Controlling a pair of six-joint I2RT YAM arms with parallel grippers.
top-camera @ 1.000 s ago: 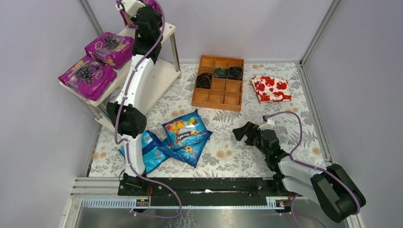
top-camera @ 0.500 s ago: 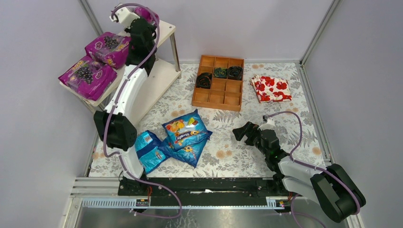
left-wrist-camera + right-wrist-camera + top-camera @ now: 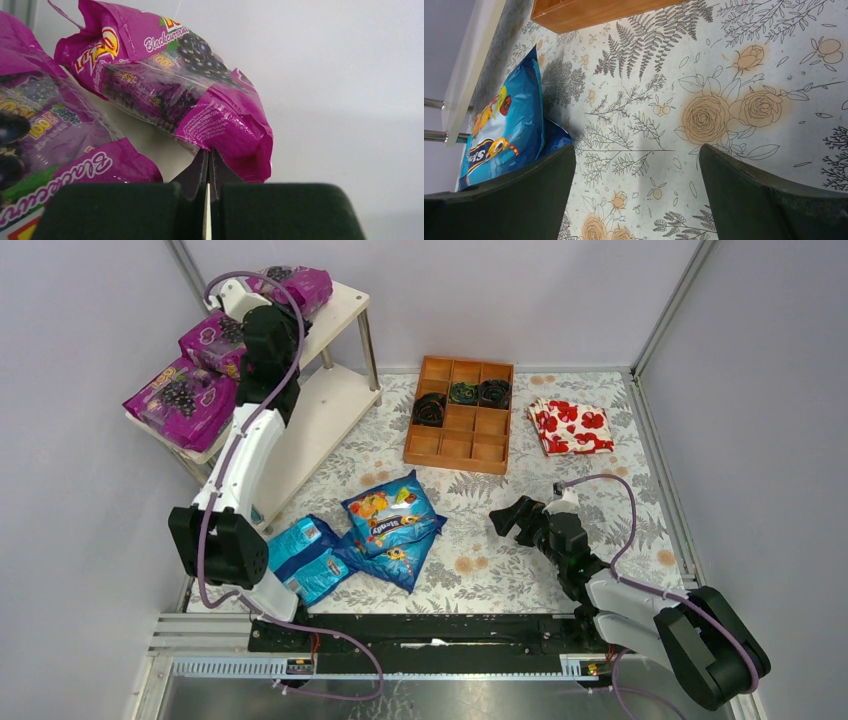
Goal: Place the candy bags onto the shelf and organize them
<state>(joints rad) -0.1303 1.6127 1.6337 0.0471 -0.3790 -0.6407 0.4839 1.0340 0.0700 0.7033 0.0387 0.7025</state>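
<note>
Top view: the left arm [image 3: 245, 440] is seen stretched far forward from its base, elbow low at the left and wrist raised over the top board of the shelf [image 3: 340, 310]. 3 purple bags [image 3: 183, 398] are laid along that board. The blue bags [image 3: 390, 510] are heaped on the mat [image 3: 600, 480], near the shelf's foot. The right arm [image 3: 620, 595] is kept low and folded. The right gripper [image 3: 515, 515] is spread open above the mat, apart from the blue bags. A tray [image 3: 460, 415] and a cloth [image 3: 570, 427] are set at the far side.

Left wrist: the left gripper [image 3: 207, 172] is shown closed, fingers pressed together. Its tips are at the near corner of 1 purple bag [image 3: 170, 90]; contact or grip cannot be told.

Right wrist: the fingers [image 3: 764, 195] are held wide apart with nothing gripped and the mat beneath. 1 blue bag [image 3: 509, 120] is seen ahead at the left.
</note>
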